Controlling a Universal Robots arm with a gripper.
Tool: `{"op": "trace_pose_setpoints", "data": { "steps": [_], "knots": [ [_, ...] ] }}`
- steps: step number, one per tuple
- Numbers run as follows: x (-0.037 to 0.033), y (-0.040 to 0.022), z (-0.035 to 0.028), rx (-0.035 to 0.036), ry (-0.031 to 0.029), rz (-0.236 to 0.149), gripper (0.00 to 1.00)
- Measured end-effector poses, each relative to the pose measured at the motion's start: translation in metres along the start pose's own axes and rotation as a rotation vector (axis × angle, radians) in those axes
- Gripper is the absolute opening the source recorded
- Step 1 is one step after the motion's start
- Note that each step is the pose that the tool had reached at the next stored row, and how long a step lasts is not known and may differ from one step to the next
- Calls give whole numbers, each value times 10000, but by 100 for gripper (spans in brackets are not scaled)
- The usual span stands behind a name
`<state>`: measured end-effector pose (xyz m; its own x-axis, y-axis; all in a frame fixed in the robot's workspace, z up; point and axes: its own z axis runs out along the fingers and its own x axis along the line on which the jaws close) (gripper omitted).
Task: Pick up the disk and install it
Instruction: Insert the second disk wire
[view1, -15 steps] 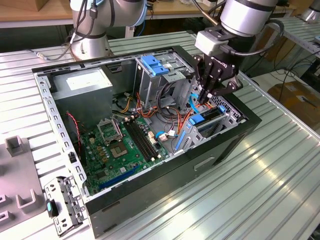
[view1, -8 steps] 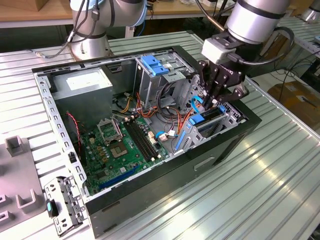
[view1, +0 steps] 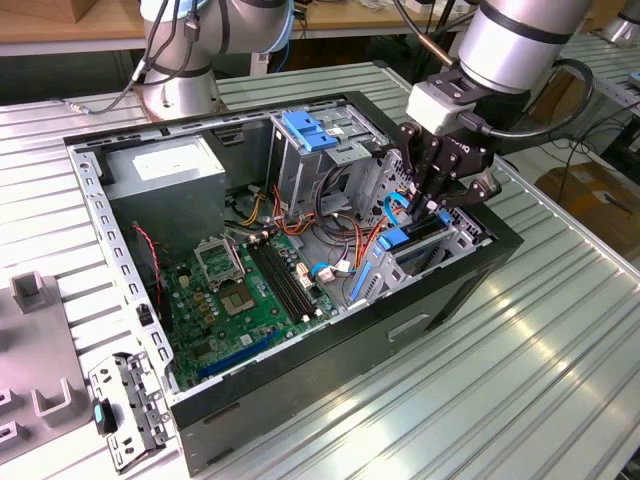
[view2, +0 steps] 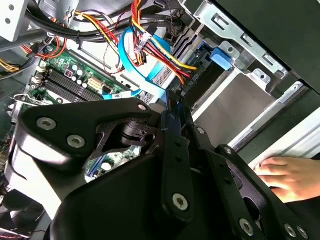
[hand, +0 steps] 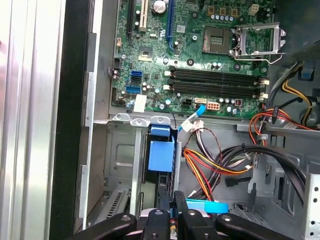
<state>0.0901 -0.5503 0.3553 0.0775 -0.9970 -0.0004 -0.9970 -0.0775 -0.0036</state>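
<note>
Black fingers (hand: 173, 212) are seen clenched on the edge of the disk (hand: 161, 156), which is held upright in a metal bay (hand: 120, 150) at the computer case's (view1: 420, 300) front corner. Coloured cables (hand: 205, 165) are crowded just beside it. Beyond, the green motherboard (hand: 200, 45) is laid open. A hand (view2: 287, 175) is rested outside the case wall.

ribbed metal table (view1: 560, 330), wooden bench (view1: 60, 25) — glare

Ribbed glossy metal table (view1: 560, 330); matt black end effector (view1: 437, 205).
</note>
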Motion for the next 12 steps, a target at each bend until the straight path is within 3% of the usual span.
{"op": "trace_pose_setpoints", "data": {
  "steps": [6, 12],
  "knots": [
    [54, 9, 7, 22, -55, 3, 16],
    [73, 6, 18, 24, -56, 161, 16]
  ]
}}
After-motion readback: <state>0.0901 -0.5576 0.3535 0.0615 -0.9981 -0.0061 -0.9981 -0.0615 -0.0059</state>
